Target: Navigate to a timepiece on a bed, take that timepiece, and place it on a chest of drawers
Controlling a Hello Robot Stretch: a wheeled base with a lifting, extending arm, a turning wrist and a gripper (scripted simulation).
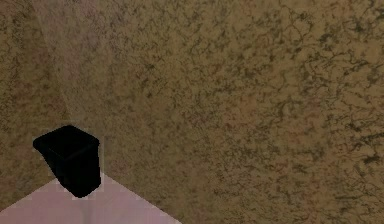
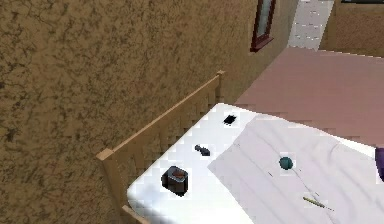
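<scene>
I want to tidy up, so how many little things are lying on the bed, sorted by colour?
Black or dark: 3, boxy thing, small lump, flat thing
Teal: 1, round thing
Pale: 1, thin stick
Purple: 1, purple thing at the arm side view's right edge
Total: 6

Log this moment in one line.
at: bed | on it: small dark box near wooden frame | ahead: wall, black bin
</scene>
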